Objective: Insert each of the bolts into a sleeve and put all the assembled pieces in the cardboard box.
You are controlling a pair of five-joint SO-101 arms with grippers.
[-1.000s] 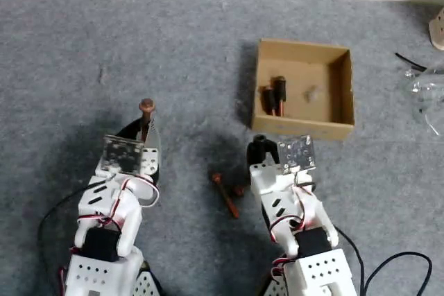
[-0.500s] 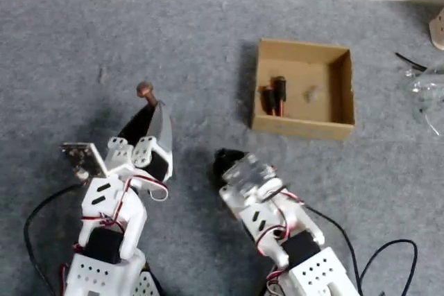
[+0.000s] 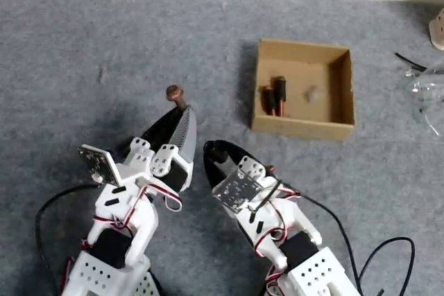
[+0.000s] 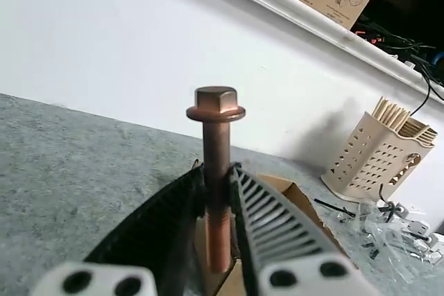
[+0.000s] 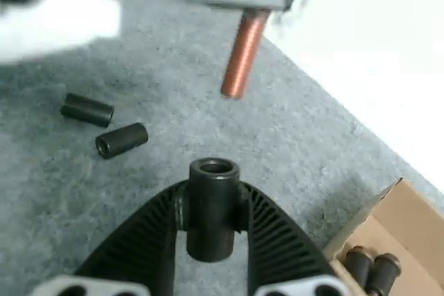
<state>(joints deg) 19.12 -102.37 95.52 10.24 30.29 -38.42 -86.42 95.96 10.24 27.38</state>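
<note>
The left gripper (image 3: 182,111), pinching a copper hex-head bolt (image 3: 174,93) by its shank, has swung right toward the other arm since half a second ago. The right gripper (image 3: 212,152) has turned to meet it, clamped on an upright black cylindrical sleeve (image 5: 211,206) (the bolt's tip is above it, not touching). The brown cardboard box (image 3: 302,128) holds two assembled pieces (image 3: 274,96). Two loose black sleeves (image 5: 104,126) lie on the grey carpet (image 3: 104,32).

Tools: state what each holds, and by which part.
Left tool: bolt, gripped by its shank, head up. Right tool: black sleeve, gripped around its middle.
</note>
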